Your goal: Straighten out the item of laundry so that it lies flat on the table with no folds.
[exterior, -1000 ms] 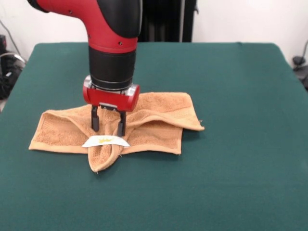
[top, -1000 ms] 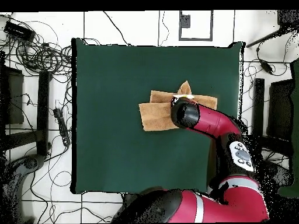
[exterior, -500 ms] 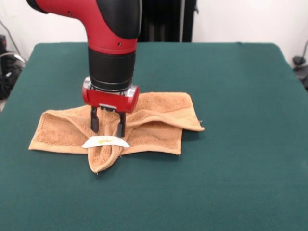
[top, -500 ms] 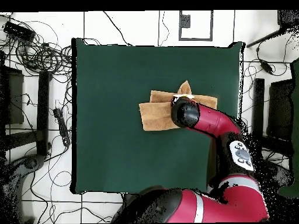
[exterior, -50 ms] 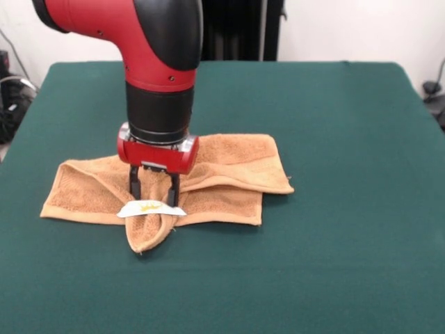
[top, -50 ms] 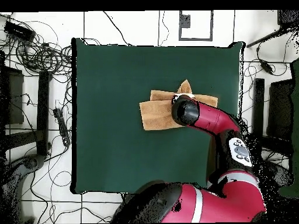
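On the table (exterior, -50 ms: 348, 209), left of centre as you look in the front view, your towel (exterior, -50 ms: 222, 174) lies rumpled, with folds across its middle and a pointed flap sticking out toward the near edge. Its white tag (exterior, -50 ms: 151, 209) sits on top of that flap. Your gripper (exterior, -50 ms: 154, 189) stands upright over the towel's middle, its two fingers (exterior, -50 ms: 135, 186) set apart with a ridge of cloth between them, tips down at the cloth just behind the tag. From overhead the arm (top, -50 ms: 207, 119) covers the towel's right part.
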`<state>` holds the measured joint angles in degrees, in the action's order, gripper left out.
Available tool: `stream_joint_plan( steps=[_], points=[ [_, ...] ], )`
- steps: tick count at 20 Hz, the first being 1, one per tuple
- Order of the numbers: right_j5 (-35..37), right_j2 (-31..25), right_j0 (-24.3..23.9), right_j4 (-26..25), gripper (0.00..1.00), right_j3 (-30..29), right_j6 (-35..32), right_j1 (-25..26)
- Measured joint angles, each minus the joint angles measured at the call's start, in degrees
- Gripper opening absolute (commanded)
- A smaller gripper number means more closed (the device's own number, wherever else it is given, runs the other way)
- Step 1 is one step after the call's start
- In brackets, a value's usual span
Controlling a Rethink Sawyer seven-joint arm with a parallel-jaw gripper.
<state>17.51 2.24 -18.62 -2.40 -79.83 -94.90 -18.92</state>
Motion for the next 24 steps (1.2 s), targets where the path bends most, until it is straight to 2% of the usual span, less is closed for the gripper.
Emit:
stream_joint_plan(
  steps=[17,24],
  points=[
    [0.0,-0.1,-0.1,-0.1,1.00,0.2,0.0,0.1],
    [0.0,-1.6,-1.2,-2.6,1.00,0.2,0.0,-0.3]
  ],
)
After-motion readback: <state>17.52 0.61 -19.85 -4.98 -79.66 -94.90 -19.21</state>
